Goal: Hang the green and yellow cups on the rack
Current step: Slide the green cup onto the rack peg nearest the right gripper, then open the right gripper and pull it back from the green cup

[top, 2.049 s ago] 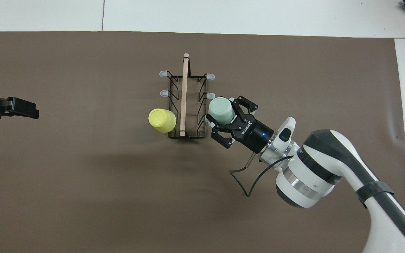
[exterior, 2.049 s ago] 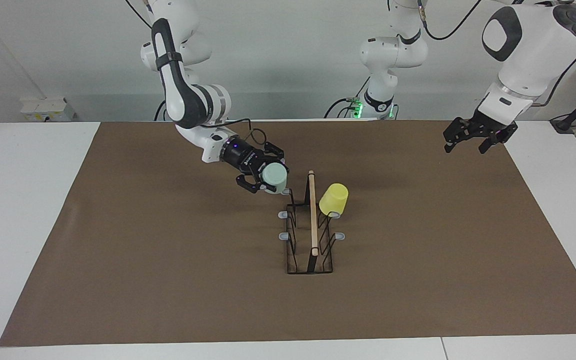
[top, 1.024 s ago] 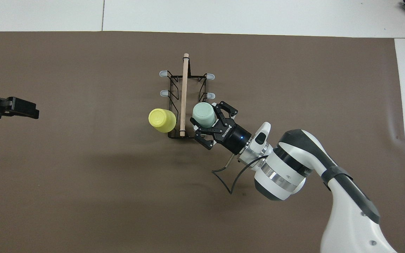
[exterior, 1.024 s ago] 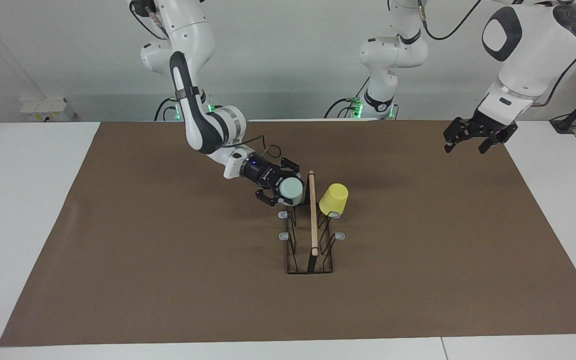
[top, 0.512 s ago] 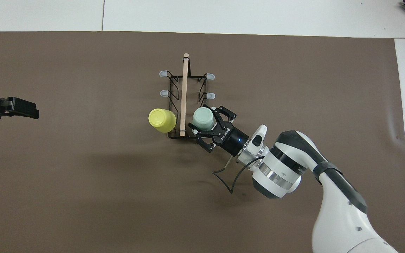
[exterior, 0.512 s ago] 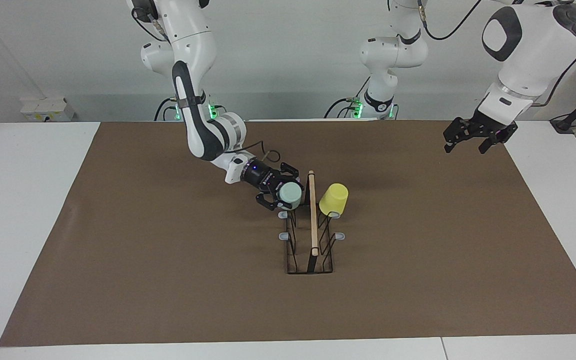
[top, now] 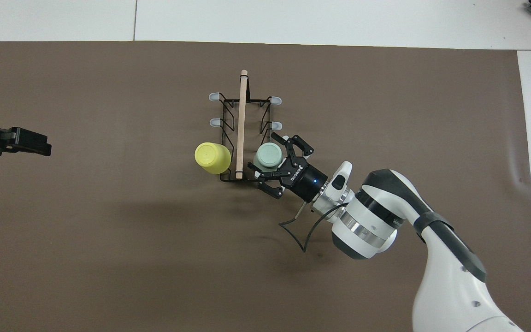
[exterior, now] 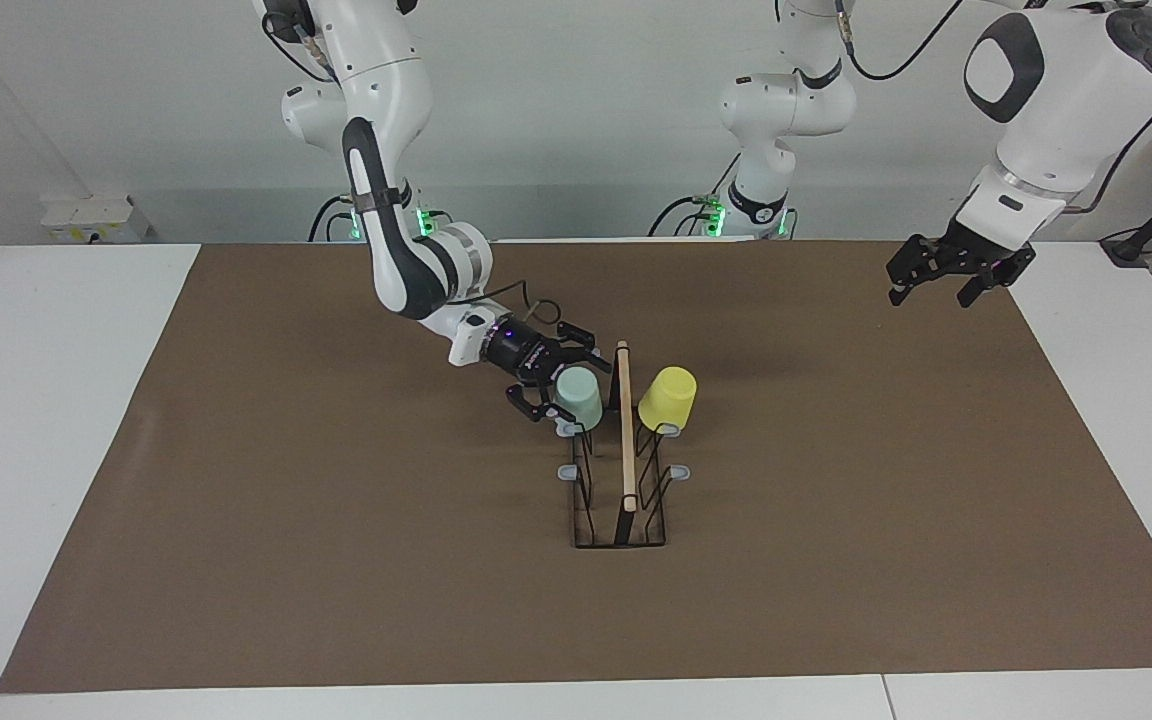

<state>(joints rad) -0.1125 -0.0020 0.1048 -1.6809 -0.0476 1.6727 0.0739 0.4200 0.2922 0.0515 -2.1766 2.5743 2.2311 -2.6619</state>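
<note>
The black wire rack with its wooden top rod stands mid-table. The yellow cup hangs upside down on the peg nearest the robots on the left arm's side; it also shows in the overhead view. The mint green cup sits upside down on the peg nearest the robots on the right arm's side, also seen from overhead. My right gripper is open, its fingers spread on either side of the green cup. My left gripper waits open, raised over the mat's edge at the left arm's end.
A brown mat covers the white table. Several grey-tipped pegs on the rack, farther from the robots, are bare. A black cable loops from the right wrist above the mat.
My right gripper carried the green cup in over the rack's near peg, lowered it and tipped it upside down onto the peg. Its fingers have spread off the cup. The left arm has not moved.
</note>
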